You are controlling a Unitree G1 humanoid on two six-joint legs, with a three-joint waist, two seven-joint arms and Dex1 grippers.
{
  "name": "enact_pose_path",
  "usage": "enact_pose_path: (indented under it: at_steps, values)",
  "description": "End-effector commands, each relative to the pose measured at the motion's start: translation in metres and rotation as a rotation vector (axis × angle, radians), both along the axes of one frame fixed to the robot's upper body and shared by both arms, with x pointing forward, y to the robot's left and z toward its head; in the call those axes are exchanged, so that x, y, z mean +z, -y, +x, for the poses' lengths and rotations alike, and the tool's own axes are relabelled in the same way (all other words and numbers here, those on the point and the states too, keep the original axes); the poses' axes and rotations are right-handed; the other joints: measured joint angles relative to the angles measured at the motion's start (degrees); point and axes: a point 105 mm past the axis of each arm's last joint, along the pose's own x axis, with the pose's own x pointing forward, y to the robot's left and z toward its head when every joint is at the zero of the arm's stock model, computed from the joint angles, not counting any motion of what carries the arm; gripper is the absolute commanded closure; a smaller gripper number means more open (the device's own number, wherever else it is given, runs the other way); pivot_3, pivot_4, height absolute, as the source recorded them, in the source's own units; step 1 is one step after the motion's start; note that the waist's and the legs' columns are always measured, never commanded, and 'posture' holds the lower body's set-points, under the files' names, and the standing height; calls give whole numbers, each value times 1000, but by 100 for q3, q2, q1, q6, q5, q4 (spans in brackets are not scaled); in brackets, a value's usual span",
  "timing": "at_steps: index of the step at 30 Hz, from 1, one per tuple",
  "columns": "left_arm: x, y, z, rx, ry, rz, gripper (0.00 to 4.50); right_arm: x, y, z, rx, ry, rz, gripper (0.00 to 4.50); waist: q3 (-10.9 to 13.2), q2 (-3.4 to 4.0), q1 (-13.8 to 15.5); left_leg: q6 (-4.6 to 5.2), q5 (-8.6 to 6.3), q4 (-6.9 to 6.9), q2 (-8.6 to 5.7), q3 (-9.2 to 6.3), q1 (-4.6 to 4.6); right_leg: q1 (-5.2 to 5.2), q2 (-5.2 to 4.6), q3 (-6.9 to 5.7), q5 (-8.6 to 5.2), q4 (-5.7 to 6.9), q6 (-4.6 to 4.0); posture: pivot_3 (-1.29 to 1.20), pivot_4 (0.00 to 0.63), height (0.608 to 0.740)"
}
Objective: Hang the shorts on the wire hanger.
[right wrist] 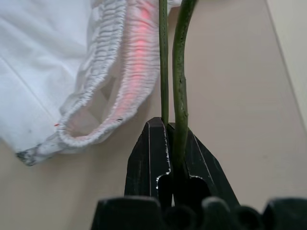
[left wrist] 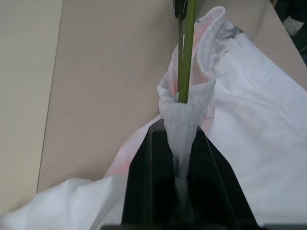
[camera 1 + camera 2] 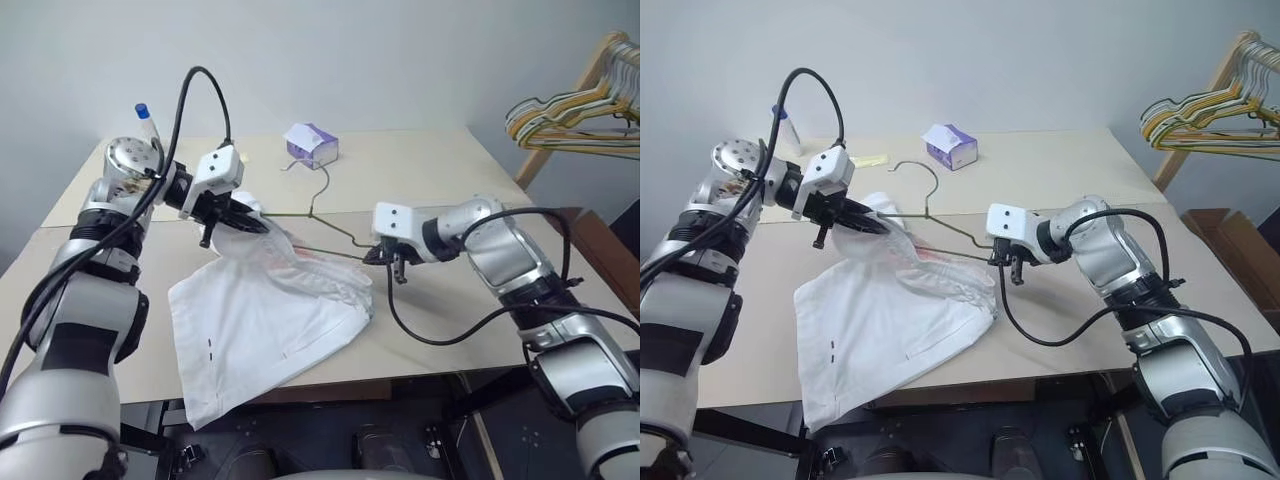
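Observation:
The white shorts (image 3: 260,320) lie spread on the table, one leg drooping over the front edge. My left gripper (image 3: 250,225) is shut on the gathered waistband (image 2: 184,129) and lifts that end a little off the table. The thin wire hanger (image 3: 340,232) is held up above the table with its hook (image 3: 915,165) pointing toward the back. One arm of the hanger (image 2: 187,57) runs into the raised waistband opening. My right gripper (image 3: 378,258) is shut on the hanger's right corner (image 1: 177,72), just right of the pink-tinged waistband (image 1: 120,72).
A purple-and-white tissue box (image 3: 312,146) stands at the back of the beige table (image 3: 430,170). A bottle with a blue cap (image 3: 146,120) is at the back left. A bunch of coloured hangers (image 3: 575,115) hangs on a wooden rack to the far right.

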Motion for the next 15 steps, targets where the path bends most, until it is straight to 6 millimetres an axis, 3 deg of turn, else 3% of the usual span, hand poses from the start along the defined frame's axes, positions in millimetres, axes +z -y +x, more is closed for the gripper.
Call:
enact_pose_path:
  at_steps: [1, 4, 10, 15]
  values:
    - [21, -1, 5, 6, 71, -20, 4499, 22, -4, 8, 1, 88, 50, 3361, 0, 0, -1, 0, 0, 0, 0, 0, 1, 0, 0, 0, 0, 1, 0, -80, 0, 740]
    - [28, -2, 9, 34, 105, -24, 4499, 34, 1, 12, -36, 105, 89, 2300, 0, 0, 2, 0, 1, 0, 0, 0, -1, 0, 0, -1, 0, 0, 0, -83, 0, 740]
    - [48, -5, 18, 103, 183, -57, 4499, 76, 33, 21, -189, 170, 212, 199, 0, 0, 16, 0, 0, 0, 0, -1, -4, 0, 0, -2, 1, -4, 1, -93, 0, 740]
    - [64, -7, 19, 113, 212, -91, 4499, 100, 47, 9, -290, 66, 404, 37, 0, 0, 3, 0, 0, -2, 0, -1, -2, 0, 0, -2, 1, -3, 1, -101, 0, 740]
